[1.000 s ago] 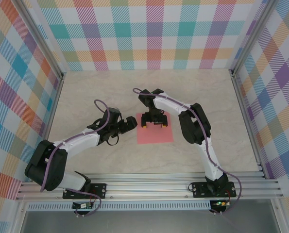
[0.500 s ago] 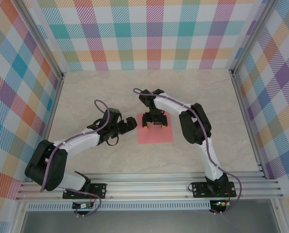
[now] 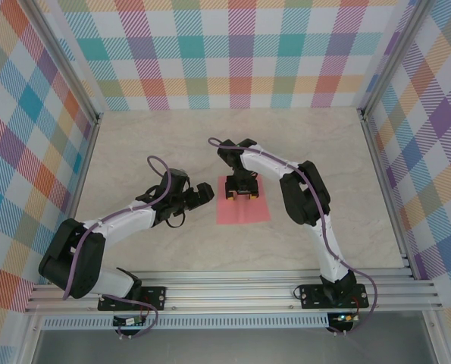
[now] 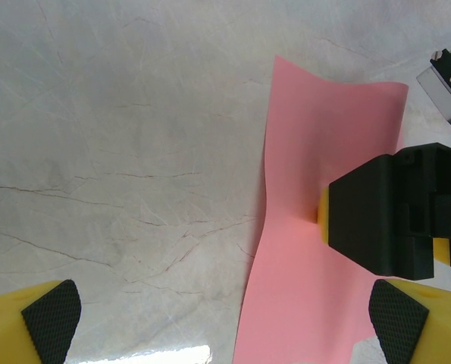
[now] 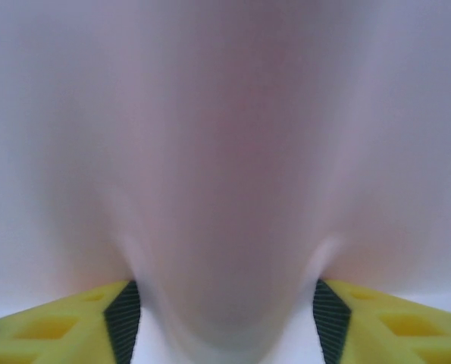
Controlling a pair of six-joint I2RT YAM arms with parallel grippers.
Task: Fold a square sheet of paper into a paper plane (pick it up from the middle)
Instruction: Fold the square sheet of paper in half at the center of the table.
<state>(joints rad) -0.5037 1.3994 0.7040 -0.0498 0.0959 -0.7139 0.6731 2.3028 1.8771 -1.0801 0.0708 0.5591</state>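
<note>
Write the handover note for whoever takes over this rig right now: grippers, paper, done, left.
Left gripper: open, hovering just off the left edge of the square sheet of paper.
Right gripper: down on the sheet, midway across and toward its far edge; fingers part closed, paper humped up between them. Whether the pinch is firm cannot be told.
Sheet: on the table between the arms, no fold yet.
Done: right gripper placed on the sheet.
Left: lift it, then all the folding.

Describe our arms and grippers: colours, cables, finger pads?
The left arm and right arm are white with black joint housings. A purple cable runs along each. The fingers are yellow, with black cross-hatched pads.
</note>
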